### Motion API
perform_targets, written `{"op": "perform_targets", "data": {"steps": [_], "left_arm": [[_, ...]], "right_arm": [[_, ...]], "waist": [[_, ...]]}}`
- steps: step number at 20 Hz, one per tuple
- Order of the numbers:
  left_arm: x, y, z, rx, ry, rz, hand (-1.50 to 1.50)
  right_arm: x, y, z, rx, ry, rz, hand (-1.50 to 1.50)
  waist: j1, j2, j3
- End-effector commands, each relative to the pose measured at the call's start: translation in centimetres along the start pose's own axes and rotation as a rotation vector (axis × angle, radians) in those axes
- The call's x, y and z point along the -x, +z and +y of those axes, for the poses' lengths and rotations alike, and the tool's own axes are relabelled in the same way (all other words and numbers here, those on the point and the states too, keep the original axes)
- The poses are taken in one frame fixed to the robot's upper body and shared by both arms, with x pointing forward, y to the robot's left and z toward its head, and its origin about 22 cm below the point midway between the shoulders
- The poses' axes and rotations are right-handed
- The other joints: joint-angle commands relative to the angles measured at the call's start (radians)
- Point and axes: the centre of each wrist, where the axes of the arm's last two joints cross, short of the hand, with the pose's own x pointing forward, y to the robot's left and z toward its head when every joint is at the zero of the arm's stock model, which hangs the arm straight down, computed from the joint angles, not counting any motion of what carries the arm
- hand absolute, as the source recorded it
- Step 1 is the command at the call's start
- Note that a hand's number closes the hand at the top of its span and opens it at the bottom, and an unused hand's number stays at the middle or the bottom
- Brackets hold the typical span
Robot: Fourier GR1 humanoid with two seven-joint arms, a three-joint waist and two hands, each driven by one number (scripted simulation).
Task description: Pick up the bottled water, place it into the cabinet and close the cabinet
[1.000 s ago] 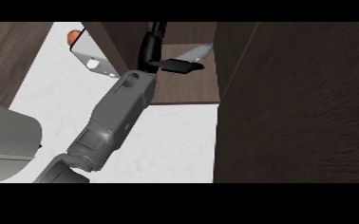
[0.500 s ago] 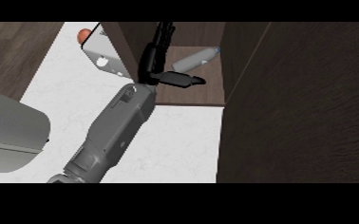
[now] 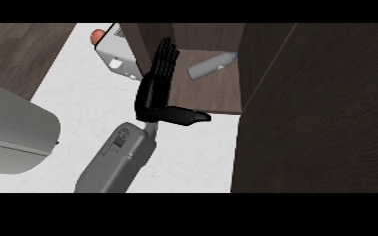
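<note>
The bottled water (image 3: 210, 66) is a clear bottle with a blue cap. It lies on its side on the shelf of the dark wood cabinet (image 3: 214, 95), cap toward the right wall. My left hand (image 3: 155, 92) is open, fingers straight and pointing into the left side of the opening, thumb sticking out to the right over the shelf's front edge. It holds nothing and is apart from the bottle. My right hand does not show.
A large dark wood panel (image 3: 310, 110) fills the right side. A white boxy object (image 3: 118, 55) and something orange (image 3: 97, 35) stand left of the cabinet on the white counter (image 3: 88, 105). A big grey object (image 3: 26, 130) sits at the left edge.
My left hand has drawn back toward me from the bottle, which stays lying on the shelf. The whole scene has shifted slightly to the right.
</note>
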Motion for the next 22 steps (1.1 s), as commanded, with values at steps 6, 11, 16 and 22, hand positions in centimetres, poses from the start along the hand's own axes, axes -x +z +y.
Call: {"op": "perform_targets", "data": {"steps": [6,11,16,22], "left_arm": [[-7.0,9.2,0.6,0.013,0.066,-0.005,-1.5],[-10.2,13.8,1.4,-0.068,0.055,-0.045,-1.5],[-14.5,17.5,4.6,-0.092,0.005,-0.105,-1.5],[-16.3,19.9,6.9,-0.145,-0.006,-0.096,-1.5]], "right_arm": [[-0.5,-0.8,1.1,-0.177,0.1,0.051,1.5],[-1.5,0.0,0.5,-0.396,0.159,0.14,1.5],[-1.8,-0.1,3.1,-0.519,0.131,0.146,1.5],[-3.1,-0.6,7.1,-0.587,0.155,0.073,1.5]], "waist": [[-0.005,0.008,-0.002],[-0.021,0.012,-0.002],[-0.018,0.014,-0.003],[-0.032,0.017,-0.005]]}}
